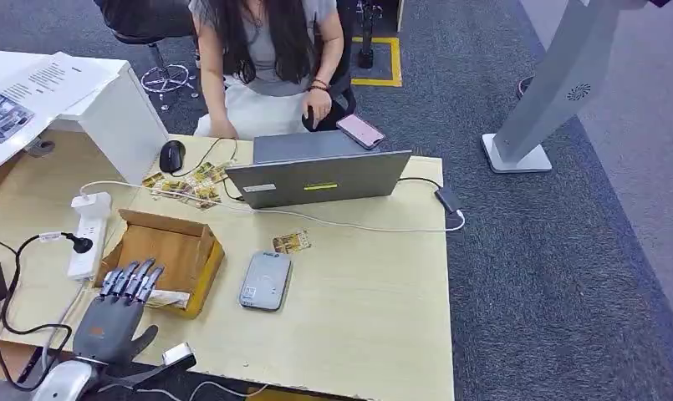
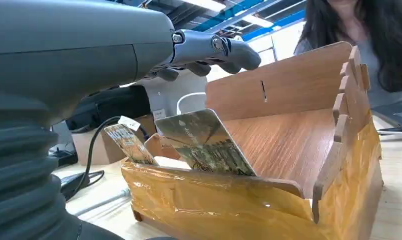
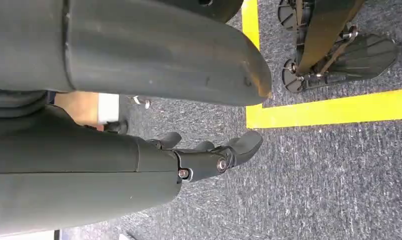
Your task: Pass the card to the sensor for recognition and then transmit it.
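Head cam: high, looking forward and down over the tabletop. Left wrist cam: low, close behind the left hand, facing the wooden box; box shared with head view. Right wrist cam: aimed at the floor.

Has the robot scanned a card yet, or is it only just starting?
Only just starting, it seems. The left hand hovers open over the wooden box, holding nothing; cards stand at the box's near edge, untaken. The right hand hangs over the floor, empty. The grey sensor lies bare on the table. Picking, scanning and handing over all look left to do.
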Controlling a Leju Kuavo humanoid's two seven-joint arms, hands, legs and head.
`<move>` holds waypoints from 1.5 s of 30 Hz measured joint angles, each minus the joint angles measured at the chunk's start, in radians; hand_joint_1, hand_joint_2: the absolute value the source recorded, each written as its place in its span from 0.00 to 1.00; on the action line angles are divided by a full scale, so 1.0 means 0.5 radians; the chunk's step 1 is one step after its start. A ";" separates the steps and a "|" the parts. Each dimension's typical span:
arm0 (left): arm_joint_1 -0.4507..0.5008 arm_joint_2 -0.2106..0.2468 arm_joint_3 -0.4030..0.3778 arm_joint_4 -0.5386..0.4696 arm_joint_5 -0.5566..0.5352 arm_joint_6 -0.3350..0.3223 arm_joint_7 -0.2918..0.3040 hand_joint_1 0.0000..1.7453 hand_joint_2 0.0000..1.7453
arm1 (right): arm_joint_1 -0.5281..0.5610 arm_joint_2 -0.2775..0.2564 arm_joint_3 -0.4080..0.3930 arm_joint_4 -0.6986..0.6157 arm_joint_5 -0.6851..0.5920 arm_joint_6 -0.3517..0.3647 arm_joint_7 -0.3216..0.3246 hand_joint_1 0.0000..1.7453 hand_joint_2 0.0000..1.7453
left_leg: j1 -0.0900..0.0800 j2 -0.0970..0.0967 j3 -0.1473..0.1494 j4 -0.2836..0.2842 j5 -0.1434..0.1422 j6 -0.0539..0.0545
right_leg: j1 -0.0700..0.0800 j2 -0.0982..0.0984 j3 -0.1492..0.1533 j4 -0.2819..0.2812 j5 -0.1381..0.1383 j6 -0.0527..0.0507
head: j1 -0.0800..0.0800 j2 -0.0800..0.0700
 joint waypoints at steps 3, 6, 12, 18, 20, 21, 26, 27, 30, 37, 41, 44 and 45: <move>0.000 0.000 0.000 0.000 0.000 -0.001 0.000 0.00 1.00 | 0.000 0.000 0.001 0.001 0.000 0.004 -0.001 0.00 0.00 | 0.000 0.000 0.000 0.000 0.000 0.000 | 0.000 0.000 0.000 0.000 0.000 0.000 | 0.000 0.000; 0.000 0.000 0.001 0.000 0.000 -0.002 0.001 1.00 1.00 | 0.000 0.000 0.002 0.001 -0.006 0.008 -0.008 0.00 0.00 | 0.000 0.000 0.000 0.000 0.000 0.000 | 0.000 0.000 0.000 0.000 0.000 0.000 | 0.000 0.000; 0.001 0.013 0.001 0.000 0.002 -0.012 -0.006 1.00 1.00 | 0.000 0.000 0.026 0.001 -0.018 0.009 -0.013 0.00 0.00 | 0.000 0.000 0.000 0.000 0.000 0.000 | 0.000 0.000 0.000 0.000 0.000 0.000 | 0.001 0.000; 0.001 0.016 0.002 -0.001 0.024 -0.004 -0.029 1.00 1.00 | -0.001 0.000 0.048 0.001 -0.024 0.009 -0.013 0.00 0.00 | 0.000 0.000 0.000 0.000 0.000 0.000 | 0.000 0.000 0.000 0.000 0.000 0.000 | 0.001 0.000; 0.000 0.017 0.003 -0.001 0.025 -0.002 -0.029 1.00 1.00 | -0.001 0.000 0.050 0.001 -0.030 0.009 -0.013 0.00 0.00 | 0.000 0.000 0.000 0.000 0.000 0.000 | 0.000 0.000 0.000 0.000 0.000 0.000 | 0.000 0.000; 0.000 0.017 0.004 -0.001 0.026 -0.002 -0.030 1.00 1.00 | -0.001 0.000 0.050 0.001 -0.030 0.009 -0.013 0.00 0.00 | 0.000 0.000 0.000 0.000 0.000 0.000 | 0.000 0.000 0.000 0.000 0.000 0.000 | 0.001 0.000; 0.000 0.017 0.005 -0.001 0.037 -0.001 -0.036 1.00 1.00 | -0.002 0.000 0.053 0.001 -0.030 0.011 -0.016 0.00 0.00 | 0.000 0.000 0.000 0.000 0.000 0.000 | 0.000 0.000 0.000 0.000 0.000 0.000 | 0.001 0.000; 0.000 0.017 0.005 -0.001 0.037 -0.001 -0.036 1.00 1.00 | -0.002 0.000 0.053 0.001 -0.030 0.011 -0.017 0.00 0.00 | 0.000 0.000 0.000 0.000 0.000 0.000 | 0.000 0.000 0.000 0.000 0.000 0.000 | 0.000 0.000; 0.000 0.017 0.005 -0.001 0.037 -0.001 -0.036 1.00 1.00 | -0.003 0.000 0.054 0.001 -0.031 0.011 -0.018 0.00 0.00 | 0.000 0.000 0.000 0.000 0.000 0.000 | 0.000 0.000 0.000 0.000 0.000 0.000 | 0.000 0.000; 0.003 0.017 0.005 -0.001 0.049 -0.002 -0.045 1.00 1.00 | -0.003 0.000 0.070 0.001 -0.034 0.011 -0.018 0.00 0.00 | 0.000 0.000 0.000 0.000 0.000 0.000 | 0.000 0.000 0.000 0.000 0.000 0.000 | 0.000 0.000; 0.001 0.017 0.005 -0.001 0.053 0.000 -0.050 1.00 1.00 | -0.003 0.000 0.082 0.001 -0.034 0.011 -0.018 0.00 0.00 | 0.000 0.000 0.000 0.000 0.000 0.000 | 0.000 0.000 0.000 0.000 0.000 0.000 | 0.000 0.000; -0.007 0.017 0.005 -0.001 0.055 0.005 -0.071 1.00 1.00 | -0.005 0.000 0.089 0.001 -0.034 0.011 -0.020 0.00 0.00 | 0.000 0.000 0.000 0.000 0.000 0.000 | 0.000 0.000 0.000 0.000 0.000 0.000 | 0.000 0.000; -0.010 0.017 0.005 -0.001 0.055 0.005 -0.072 1.00 1.00 | -0.006 0.000 0.091 0.001 -0.036 0.011 -0.024 0.00 0.00 | 0.000 0.000 0.000 0.000 0.000 0.000 | 0.000 0.000 0.000 0.000 0.000 0.000 | 0.001 0.000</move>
